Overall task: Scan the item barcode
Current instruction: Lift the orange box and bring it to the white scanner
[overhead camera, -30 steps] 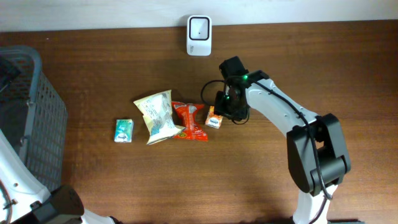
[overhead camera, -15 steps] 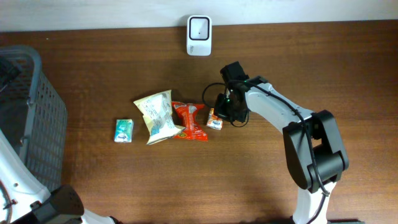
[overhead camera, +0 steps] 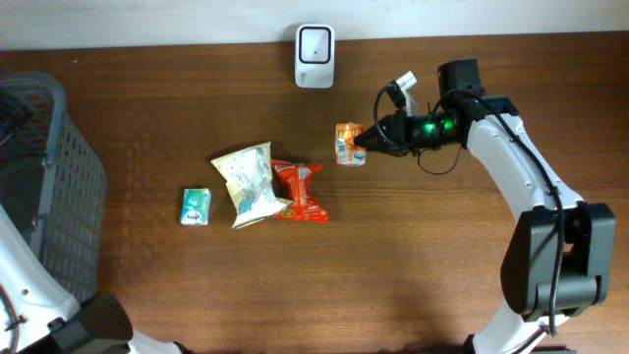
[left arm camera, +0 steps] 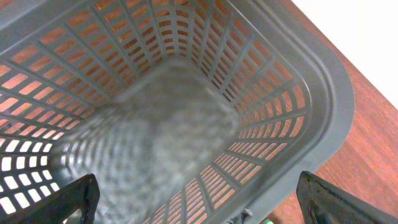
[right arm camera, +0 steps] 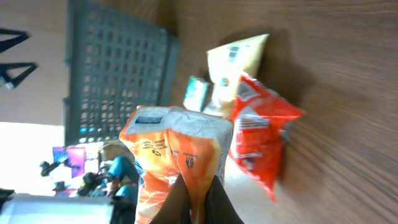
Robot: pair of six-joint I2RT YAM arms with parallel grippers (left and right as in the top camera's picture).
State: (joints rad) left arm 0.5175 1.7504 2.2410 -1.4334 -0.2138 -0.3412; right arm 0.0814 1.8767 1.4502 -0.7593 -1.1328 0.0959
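Note:
The item, a small orange packet, hangs above the table, pinched at one edge by my right gripper. It sits below and right of the white scanner at the table's back edge. In the right wrist view the packet fills the centre, with the right gripper shut on its seam. My left gripper is open over the grey basket, with nothing between its fingers.
A cream bag, a red bag and a small green packet lie mid-table. The grey basket stands at the left edge.
My right gripper shut on the orange packet beside the red bag, lifted it off the table and carried it up toward the scanner. The left arm has not moved.

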